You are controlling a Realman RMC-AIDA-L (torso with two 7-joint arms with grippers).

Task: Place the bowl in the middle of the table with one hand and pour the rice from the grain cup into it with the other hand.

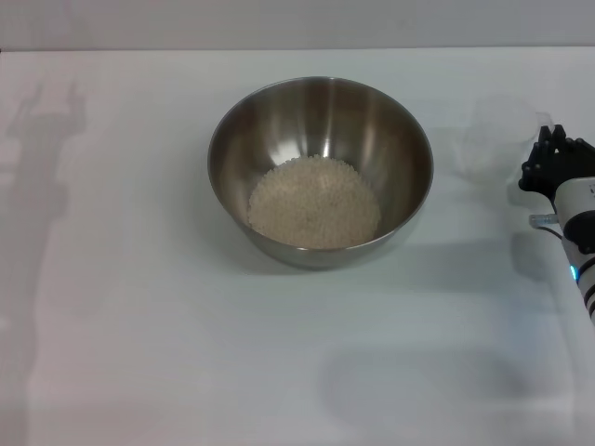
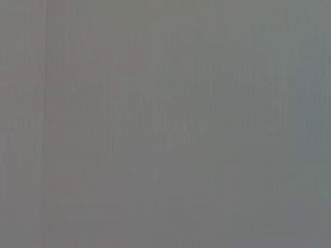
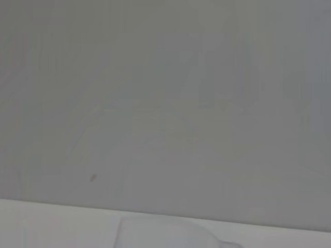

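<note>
Rice [image 1: 314,202] lies in a loose pale heap at the bottom of the bowl [image 1: 244,118], which stands upright near the middle of the table [image 1: 139,325]. To the right of the bowl, apart from it, the grain cup [image 1: 491,137] stands on the table looking empty, its rim also showing in the right wrist view [image 3: 165,230]. Just right of the cup is the right gripper [image 1: 550,149], its black fingers beside the cup wall; whether they are spread or closed cannot be told, and the left gripper is out of sight.
</note>
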